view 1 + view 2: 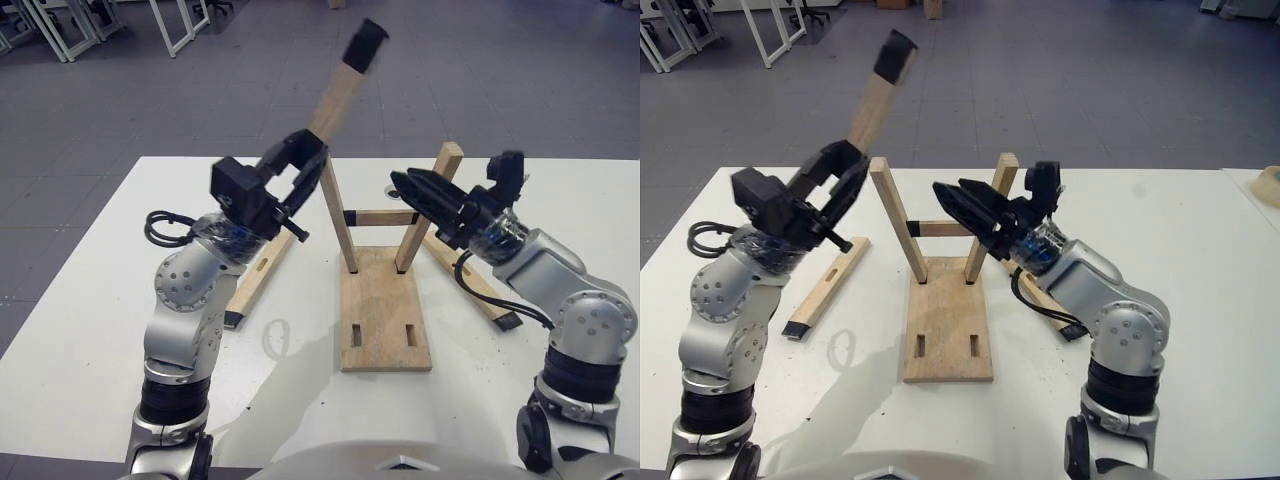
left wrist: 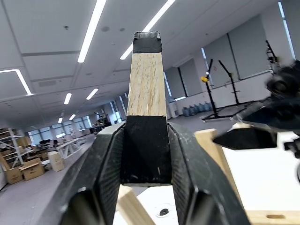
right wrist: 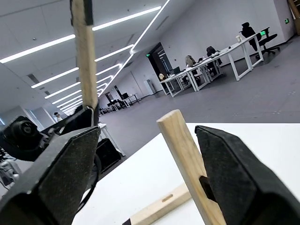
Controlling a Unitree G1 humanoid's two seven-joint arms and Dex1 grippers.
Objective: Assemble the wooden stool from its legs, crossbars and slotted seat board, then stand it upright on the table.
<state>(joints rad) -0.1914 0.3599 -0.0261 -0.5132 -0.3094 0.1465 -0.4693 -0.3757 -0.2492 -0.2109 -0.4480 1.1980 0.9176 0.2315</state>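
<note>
Two empty slots (image 1: 356, 335) lie nearest the robot in the seat board (image 1: 385, 300), which is flat on the table (image 1: 90, 300); two upright legs (image 1: 338, 220) occupy its far slots, joined by a crossbar (image 1: 385, 217); right gripper (image 1: 950, 190) fingers spread, grasping nothing, just above that crossbar; left gripper (image 1: 305, 170) clenched on a raised crossbar (image 1: 340, 95), tilted away.

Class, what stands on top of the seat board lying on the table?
Two legs, joined by a crossbar, stand at the far end of the seat board; its near slots are empty. The legs' lower ends are visible.
</note>
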